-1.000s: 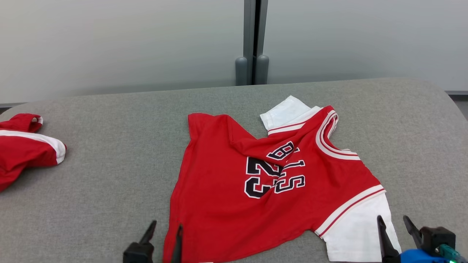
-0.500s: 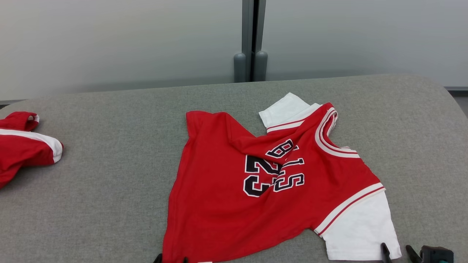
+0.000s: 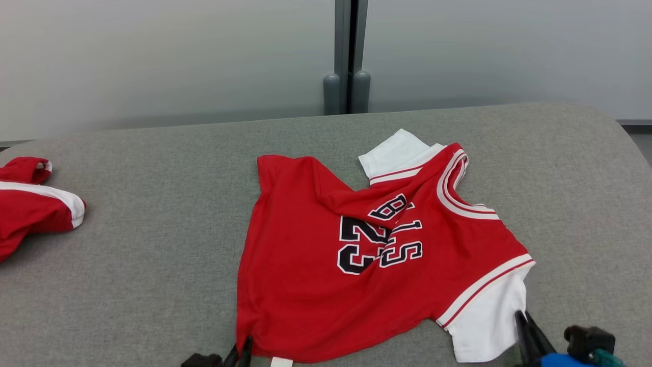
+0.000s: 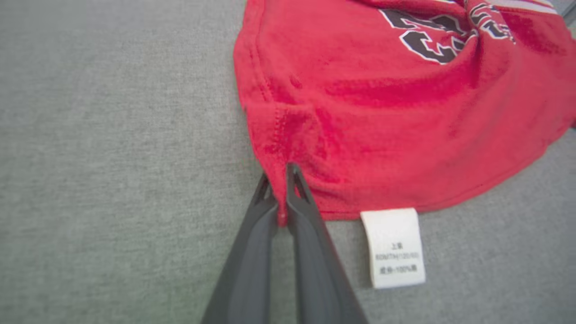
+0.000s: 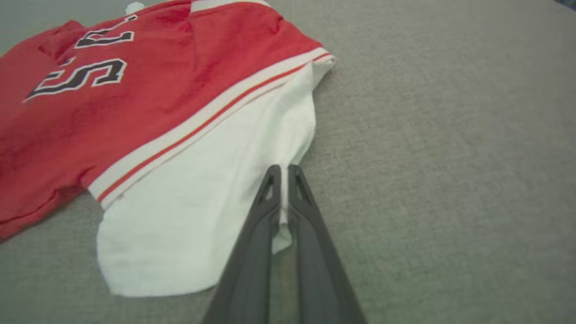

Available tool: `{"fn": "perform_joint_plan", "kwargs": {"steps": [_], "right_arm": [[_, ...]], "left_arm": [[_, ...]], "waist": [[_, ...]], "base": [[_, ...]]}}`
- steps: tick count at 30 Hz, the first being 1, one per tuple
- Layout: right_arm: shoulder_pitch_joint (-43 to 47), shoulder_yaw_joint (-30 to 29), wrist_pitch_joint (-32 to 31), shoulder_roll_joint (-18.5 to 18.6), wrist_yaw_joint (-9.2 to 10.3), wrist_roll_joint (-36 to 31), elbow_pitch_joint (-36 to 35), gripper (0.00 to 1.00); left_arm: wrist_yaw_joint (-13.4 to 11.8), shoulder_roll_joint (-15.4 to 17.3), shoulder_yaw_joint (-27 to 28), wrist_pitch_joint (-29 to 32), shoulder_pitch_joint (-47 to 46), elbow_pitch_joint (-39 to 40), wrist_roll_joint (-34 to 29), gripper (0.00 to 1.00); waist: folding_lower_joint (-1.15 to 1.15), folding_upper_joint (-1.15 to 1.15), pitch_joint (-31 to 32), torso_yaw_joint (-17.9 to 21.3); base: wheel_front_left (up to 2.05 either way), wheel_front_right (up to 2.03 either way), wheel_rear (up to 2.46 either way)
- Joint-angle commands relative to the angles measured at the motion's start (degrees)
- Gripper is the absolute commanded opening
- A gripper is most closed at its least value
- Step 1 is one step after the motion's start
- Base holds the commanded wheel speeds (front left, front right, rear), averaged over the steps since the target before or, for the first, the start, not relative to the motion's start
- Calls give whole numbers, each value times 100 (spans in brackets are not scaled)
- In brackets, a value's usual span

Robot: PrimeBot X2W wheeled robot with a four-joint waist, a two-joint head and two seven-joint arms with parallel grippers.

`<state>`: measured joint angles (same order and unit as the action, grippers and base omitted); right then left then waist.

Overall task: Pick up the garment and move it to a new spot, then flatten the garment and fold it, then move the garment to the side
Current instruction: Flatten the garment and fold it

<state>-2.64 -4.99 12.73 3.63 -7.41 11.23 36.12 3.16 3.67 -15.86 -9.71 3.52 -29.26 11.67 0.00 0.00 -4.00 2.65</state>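
Pale grey panels split by a dark post stand behind a worktop covered in grey felt-like cloth. The garment, a small red jersey with white sleeves and striped trim, lies near the middle of the worktop. It is rumpled, with a fold running across its chest. A second red garment sits well apart at the left edge.

The left tool is closed on the red hem corner, and a nub of cloth shows between its fingers. The right tool is closed on the edge of the near white sleeve, with a thin ridge of fabric drawn up between its fingers.

The jersey looks light, soft and limp. It will likely sag and bunch when lifted, and a thin pinch of knit could slip out. Hems, seams and sleeve cuffs are probably the best places to hold, since the doubled cloth there gives more to bite on. Two grips set wide apart should help it hang open.

The chest carries a black, white-edged "23". The fold breaks the lettering above it, where a "B" and an "S" are clear. A white care label sticks out at the hem just beside the left tool. Its small print is mostly illegible, though one line seems to read "100%".
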Motion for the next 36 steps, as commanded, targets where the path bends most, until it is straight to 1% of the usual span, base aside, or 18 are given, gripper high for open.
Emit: {"fn": "perform_joint_plan", "kwargs": {"steps": [1,5,7,10,14,17,19,20,22,26,27,28,29,30,33,36], "right_arm": [[-201,115,77,43,-15,137,-222,0],[-592,456,160,215,-14,487,-744,0],[-969,632,161,383,-14,561,-926,0],[-1715,784,195,524,-15,791,-1106,0],[-2981,1054,73,668,-14,1134,-966,0],[-4159,1242,-178,710,-14,1508,-588,0],[-4988,1328,-321,754,-15,1718,-310,0],[-5387,1375,-373,788,-14,1800,-161,0],[-6209,1315,-434,891,-14,1939,163,0],[-7699,1253,-317,942,-14,2041,726,0],[-8023,1253,-272,953,-15,2023,864,0],[-8023,1253,-272,953,-15,2023,864,0],[-8629,1277,-187,964,-14,1988,1156,0],[-8629,1277,-187,964,-14,1988,1156,0],[-9329,1470,-54,944,-14,1859,1466,0],[-9788,1695,54,935,-14,1761,1730,0]], "left_arm": [[50,6,-15,-74,-209,143,53,0],[157,73,95,-32,-611,511,242,0],[220,176,149,43,-977,742,278,0],[278,284,212,245,-1653,1039,375,0],[341,536,306,583,-2930,1233,407,0],[372,631,474,900,-3998,1128,644,0],[389,595,671,1103,-4770,960,945,0],[387,635,739,1165,-5164,857,1011,0],[397,766,765,1250,-5976,552,979,0],[399,842,840,1266,-7412,-253,974,0],[399,854,889,1232,-7745,-442,1014,0],[399,854,889,1232,-7745,-442,1014,0],[401,914,852,1150,-8358,-814,929,0],[401,914,852,1150,-8358,-814,929,0],[412,921,847,1005,-9131,-1329,943,0],[418,932,831,823,-9727,-1842,977,0]], "waist": [[0,0,-12,1],[0,0,-99,3],[0,0,-169,17],[0,0,-316,45],[0,0,-604,46],[0,0,-958,113],[0,0,-1194,119],[0,0,-1306,118],[0,0,-1541,99],[0,0,-1913,121],[0,0,-1990,143],[0,0,-1990,143],[0,0,-2100,180],[0,0,-2100,180],[0,0,-2181,255],[0,0,-2187,291]], "base": [[0,0,0],[0,0,0],[0,0,0],[0,0,0],[0,0,0],[0,0,0],[0,0,0],[0,0,0],[0,0,0],[0,0,0],[0,0,0],[0,0,0],[0,0,0],[0,0,0],[0,0,0],[0,0,0]]}}
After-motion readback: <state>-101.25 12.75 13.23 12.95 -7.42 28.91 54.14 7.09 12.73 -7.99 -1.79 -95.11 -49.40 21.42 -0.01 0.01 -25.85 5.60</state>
